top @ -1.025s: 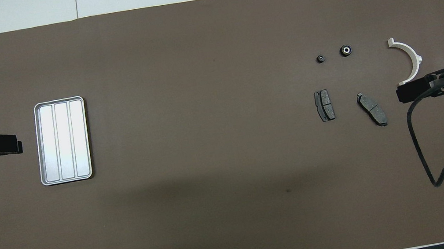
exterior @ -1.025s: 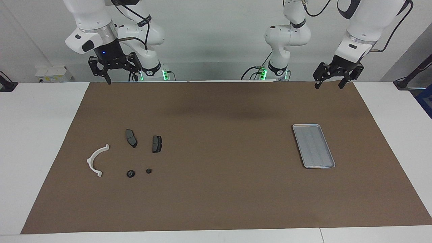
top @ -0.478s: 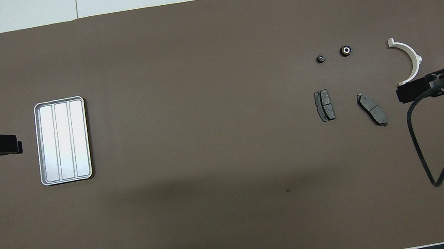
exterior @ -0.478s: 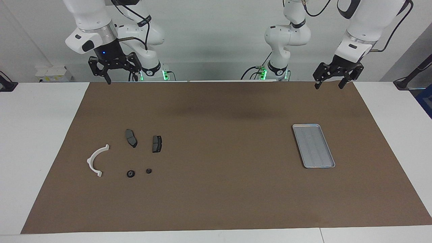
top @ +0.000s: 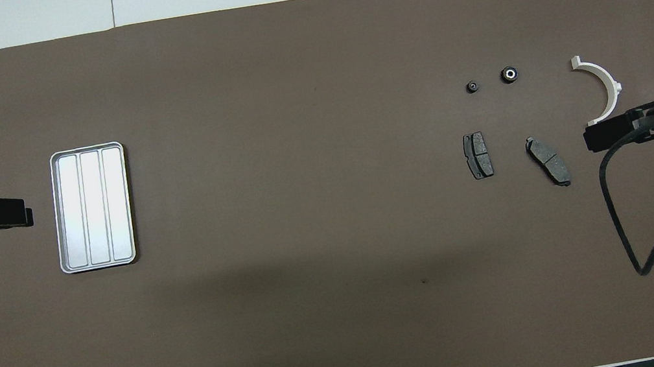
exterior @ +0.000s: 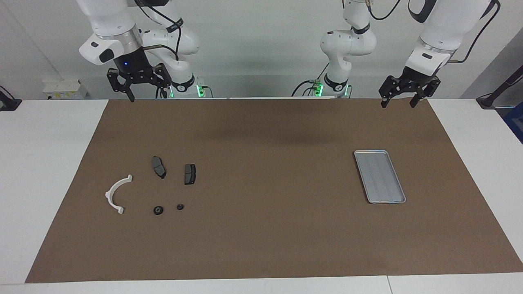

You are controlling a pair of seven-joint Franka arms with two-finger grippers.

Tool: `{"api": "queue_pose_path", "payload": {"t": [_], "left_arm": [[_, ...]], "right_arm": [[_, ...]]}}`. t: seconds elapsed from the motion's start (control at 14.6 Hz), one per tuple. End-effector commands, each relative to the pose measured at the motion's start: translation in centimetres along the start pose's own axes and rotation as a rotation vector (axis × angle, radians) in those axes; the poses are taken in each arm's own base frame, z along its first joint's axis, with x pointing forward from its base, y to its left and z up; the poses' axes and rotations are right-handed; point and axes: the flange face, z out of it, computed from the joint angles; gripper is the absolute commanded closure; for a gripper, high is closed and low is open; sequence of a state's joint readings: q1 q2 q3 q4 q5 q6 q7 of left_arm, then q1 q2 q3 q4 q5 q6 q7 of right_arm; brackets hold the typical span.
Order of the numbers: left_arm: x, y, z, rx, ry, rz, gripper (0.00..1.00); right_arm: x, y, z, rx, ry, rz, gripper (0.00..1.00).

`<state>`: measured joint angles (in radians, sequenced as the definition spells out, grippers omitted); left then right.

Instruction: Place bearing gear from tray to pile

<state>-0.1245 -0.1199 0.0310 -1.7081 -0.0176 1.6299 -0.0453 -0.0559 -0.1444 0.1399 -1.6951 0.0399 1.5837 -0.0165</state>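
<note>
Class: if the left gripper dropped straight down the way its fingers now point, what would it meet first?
Probably the tray: the open left gripper hangs high above it.

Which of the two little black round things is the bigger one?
The bigger one is the round part beside the white bracket. The smaller round part sits on its other side, toward the tray.

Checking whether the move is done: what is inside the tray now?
Nothing: the tray shows only its bare ribbed floor in both views. Two small black round parts lie on the mat among the pile. Nothing covers the tray.
</note>
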Motion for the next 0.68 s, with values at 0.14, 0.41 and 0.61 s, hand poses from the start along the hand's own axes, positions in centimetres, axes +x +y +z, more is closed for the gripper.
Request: {"api": "queue_pose_path", "payload": {"t": [0.14,0.41,0.61], "left_arm": [[-0.9,-0.1,-0.1,0.002,0.010,-0.005,0.00],[-0.9,-0.2,-0.1,0.002,0.011,-0.007,0.00],[-0.9,-0.2,-0.1,0.002,0.011,-0.007,0.00]], "right_arm": [[0.2,0.3,0.1,0.010,0.012,0.024,0.00],[0.2,1.1,0.1,0.010,0.013,0.040,0.00],[0.1,3.5,0.2,0.008,0.010,0.087,0.00]]}}
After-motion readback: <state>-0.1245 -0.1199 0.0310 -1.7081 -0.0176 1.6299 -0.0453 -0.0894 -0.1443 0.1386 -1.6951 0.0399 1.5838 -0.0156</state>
